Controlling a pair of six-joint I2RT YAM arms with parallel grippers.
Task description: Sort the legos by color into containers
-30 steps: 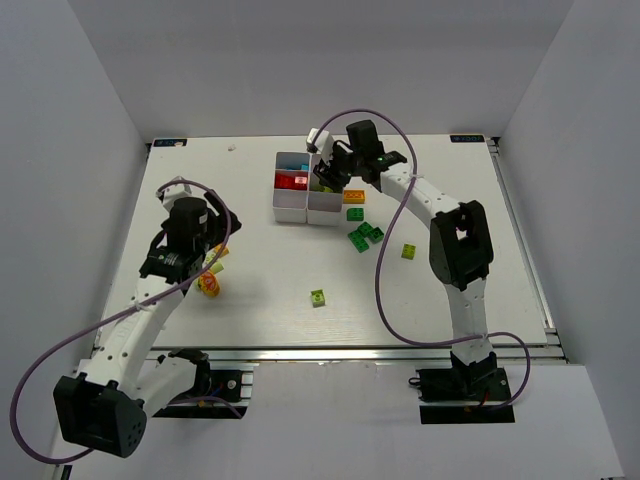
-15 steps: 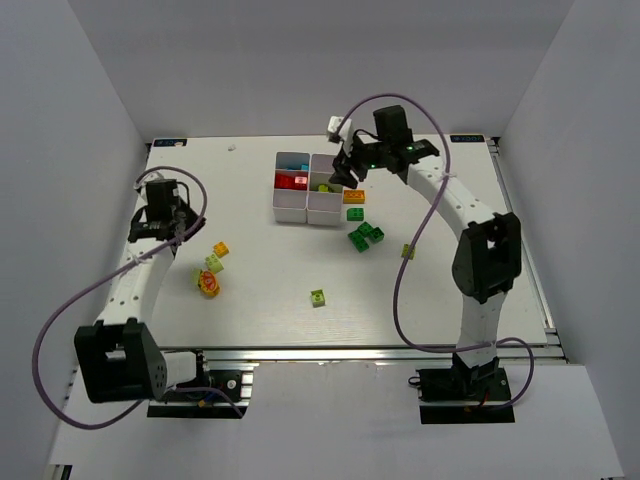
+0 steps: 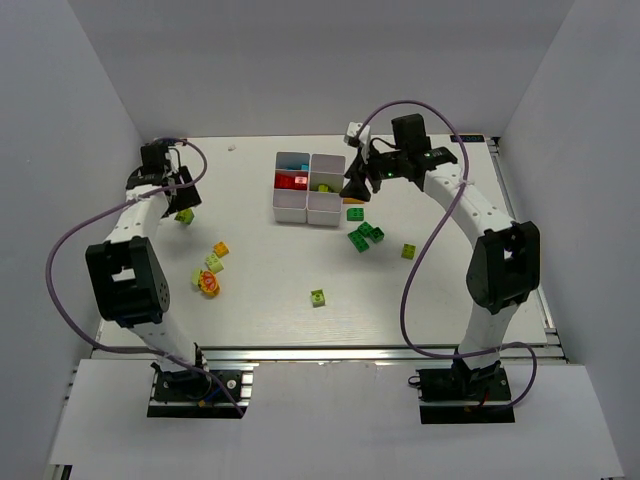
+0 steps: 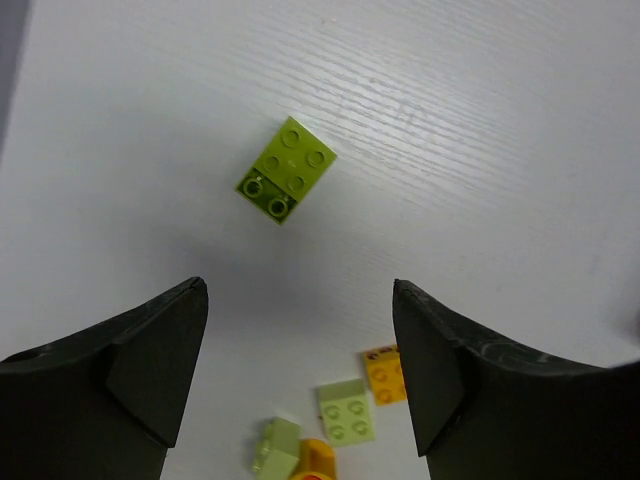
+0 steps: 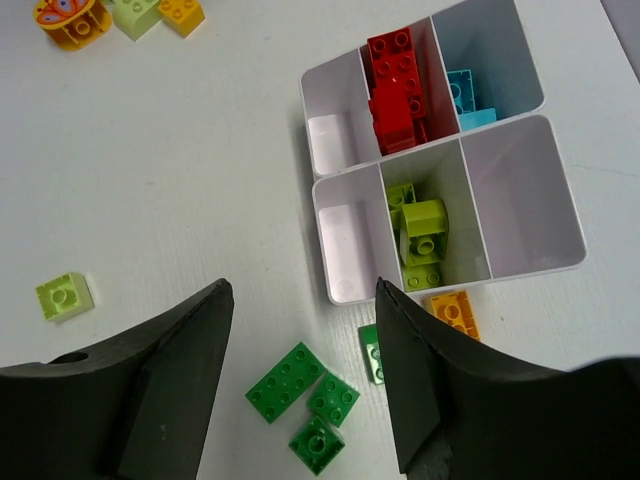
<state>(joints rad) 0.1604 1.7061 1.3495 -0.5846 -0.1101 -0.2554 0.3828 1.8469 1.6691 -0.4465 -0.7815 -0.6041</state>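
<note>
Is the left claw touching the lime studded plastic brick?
Apart. The left wrist view shows bare white table between the left claw and the lime studded plastic brick.

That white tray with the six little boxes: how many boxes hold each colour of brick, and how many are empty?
Boxes with red bricks: 1
With light blue bricks: 1
With lime bricks: 1
Empty: 3
Total in the tray: 6

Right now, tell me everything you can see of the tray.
The tray is glossy white plastic, six open compartments in two rows of three, flat on the table. One middle compartment holds red bricks, its end neighbour blue bricks, the other middle one lime bricks; three are empty. An orange brick lies just outside.
</note>
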